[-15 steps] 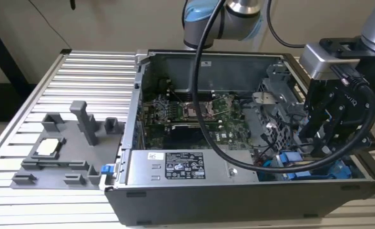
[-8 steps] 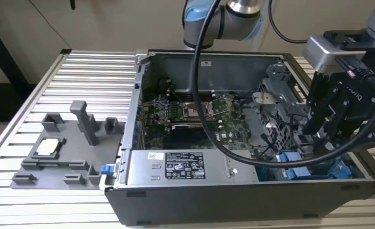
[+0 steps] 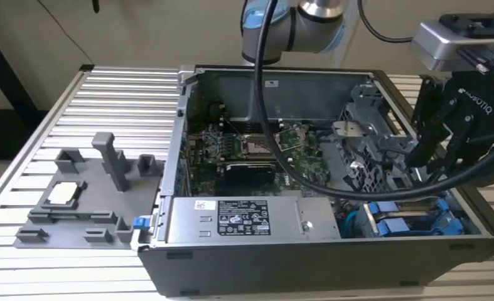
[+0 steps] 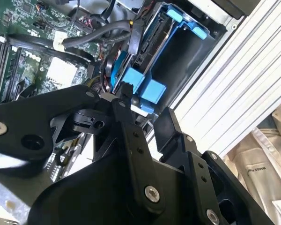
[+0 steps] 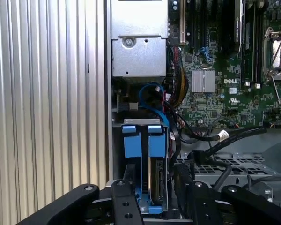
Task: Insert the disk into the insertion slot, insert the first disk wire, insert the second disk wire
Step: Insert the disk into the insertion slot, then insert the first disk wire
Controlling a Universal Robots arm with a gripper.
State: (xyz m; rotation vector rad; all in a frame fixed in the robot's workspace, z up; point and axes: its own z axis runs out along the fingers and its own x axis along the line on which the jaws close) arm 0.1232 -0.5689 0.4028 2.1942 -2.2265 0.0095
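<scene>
The pincer (image 3: 431, 164) hangs open and empty above the corner of the computer case (image 3: 314, 266), where the disk (image 5: 157, 178) seems to sit already in the insertion slot (image 5: 140, 122), beside another blue-framed drive (image 5: 131, 143).

Table (image 3: 113, 94): ribbed bare aluminium with a satin sheen; I read it as extruded slats. Computer case (image 3: 314, 266): matt dark grey painted sheet metal. The power-supply box (image 3: 188, 219) inside looks like bare bright steel and carries a slightly glossy paper label (image 3: 242, 217). Blue carrier frames (image 5: 157, 143): smooth moulded plastic, slight gloss. Gripper (image 4: 144, 101): matt black links with shiny metal bolt heads. Cables (image 3: 268, 94): glossy black sheathing. Fixture (image 3: 104, 182) near the table's edge at the exterior view's left: dull grey plastic.
</scene>
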